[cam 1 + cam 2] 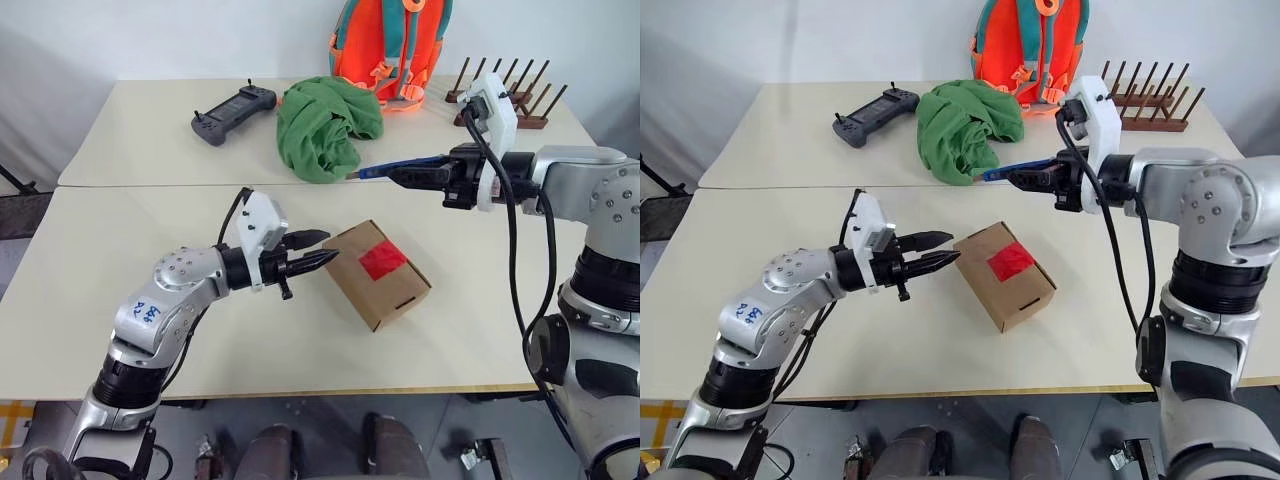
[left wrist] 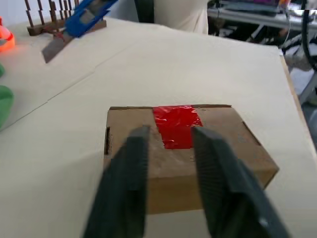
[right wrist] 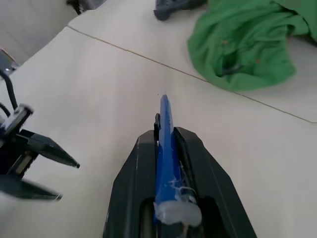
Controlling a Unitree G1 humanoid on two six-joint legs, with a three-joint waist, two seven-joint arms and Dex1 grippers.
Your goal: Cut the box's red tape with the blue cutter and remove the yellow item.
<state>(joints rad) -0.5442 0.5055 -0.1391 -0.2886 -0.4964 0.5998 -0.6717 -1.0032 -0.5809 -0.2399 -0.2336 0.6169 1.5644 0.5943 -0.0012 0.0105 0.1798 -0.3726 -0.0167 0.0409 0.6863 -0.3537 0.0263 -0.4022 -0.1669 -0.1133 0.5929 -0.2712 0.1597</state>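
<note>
The box [image 1: 392,292], a small brown carton, lies at an angle on the near table with the red tape [image 1: 383,260] across its top. My left gripper [image 1: 328,247] points level at the box's left end, open, its fingertips just short of the cardboard and holding nothing. In the left wrist view the box [image 2: 171,168] shows between the two fingers. My right gripper [image 1: 392,176] hovers above and behind the box, shut on the blue cutter [image 1: 375,170], whose tip points left toward the green cloth. The yellow item is hidden.
On the far table lie a black game controller [image 1: 233,110] and a crumpled green cloth [image 1: 325,125], with an orange backpack [image 1: 390,50] and a wooden peg rack [image 1: 510,95] behind. A seam [image 1: 150,185] separates the two tables.
</note>
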